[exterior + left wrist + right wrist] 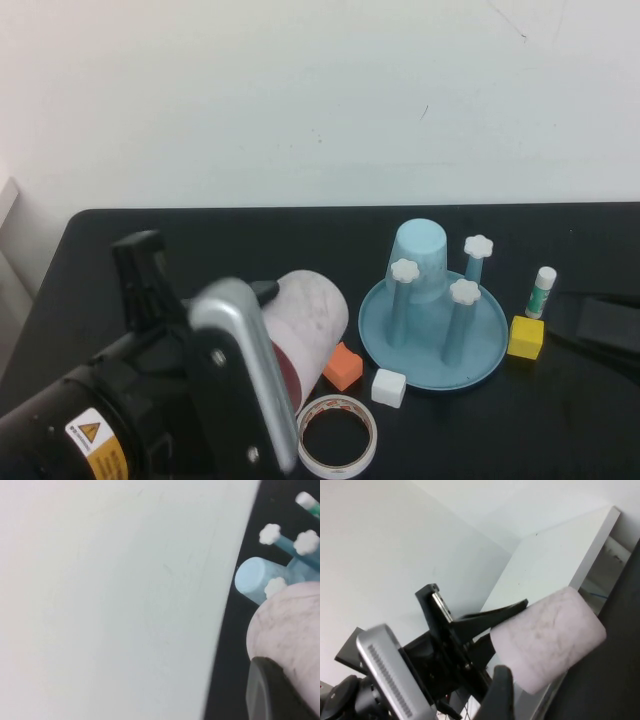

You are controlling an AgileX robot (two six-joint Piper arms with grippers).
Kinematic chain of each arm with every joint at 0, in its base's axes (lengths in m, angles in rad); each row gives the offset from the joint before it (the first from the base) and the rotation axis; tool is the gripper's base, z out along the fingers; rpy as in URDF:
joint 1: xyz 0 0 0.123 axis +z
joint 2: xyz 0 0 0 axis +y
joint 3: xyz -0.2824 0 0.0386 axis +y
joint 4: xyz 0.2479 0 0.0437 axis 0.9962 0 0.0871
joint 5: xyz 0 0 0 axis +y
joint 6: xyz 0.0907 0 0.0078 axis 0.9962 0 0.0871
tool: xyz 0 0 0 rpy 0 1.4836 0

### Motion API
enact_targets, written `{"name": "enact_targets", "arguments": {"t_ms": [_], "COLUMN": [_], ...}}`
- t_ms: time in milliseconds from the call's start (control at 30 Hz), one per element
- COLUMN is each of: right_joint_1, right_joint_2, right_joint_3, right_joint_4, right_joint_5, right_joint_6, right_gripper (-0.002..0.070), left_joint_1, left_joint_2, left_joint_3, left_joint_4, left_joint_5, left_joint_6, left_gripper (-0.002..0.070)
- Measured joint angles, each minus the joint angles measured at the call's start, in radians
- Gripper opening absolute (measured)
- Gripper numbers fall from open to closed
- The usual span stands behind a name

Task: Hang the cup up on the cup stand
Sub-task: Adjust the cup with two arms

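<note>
- High view: I see my left gripper (275,300) raised over the table's near left, clamped on the cup (305,318), which lies tilted beside the cup stand (435,345); a light blue cup (420,258) sits upturned on a peg
- Left wrist view: the cup (290,630) fills my corner, pegs beyond
- Right wrist view: the right gripper (502,692) stands open, facing the held cup (547,637)

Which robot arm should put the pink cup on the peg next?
Left. The left gripper is shut on the pink cup, held tilted just beside the cup stand. The right gripper lies open at the table's right edge, holding nothing.
</note>
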Motion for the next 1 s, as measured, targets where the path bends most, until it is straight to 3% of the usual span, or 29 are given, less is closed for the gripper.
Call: {"name": "enact_targets", "arguments": {"t_ms": [100, 367, 467, 733, 1000], "right_joint_1": [0.000, 0.000, 0.000, 0.000, 0.000], "right_joint_2": [0.000, 0.000, 0.000, 0.000, 0.000], "right_joint_3": [0.000, 0.000, 0.000, 0.000, 0.000], "right_joint_4": [0.000, 0.000, 0.000, 0.000, 0.000], "right_joint_5": [-0.002, -0.004, -0.007, -0.041, -0.085], "right_joint_6": [-0.005, -0.034, -0.048, -0.055, 0.129], "right_gripper": [0.0651, 0.0651, 0.0651, 0.0651, 0.0651], "left_joint_1": [0.000, 0.000, 0.000, 0.000, 0.000], "left_joint_2": [0.000, 0.000, 0.008, 0.011, 0.064], "left_joint_3": [0.000, 0.000, -0.002, -0.050, -0.111], "left_joint_4": [-0.005, -0.026, -0.009, 0.171, 0.179], "left_joint_5": [-0.016, -0.043, -0.020, 0.058, 0.145], "left_joint_6": [0.089, 0.083, -0.069, -0.682, -0.805], "left_gripper": [0.0005, 0.0005, 0.0006, 0.0005, 0.0005]}}
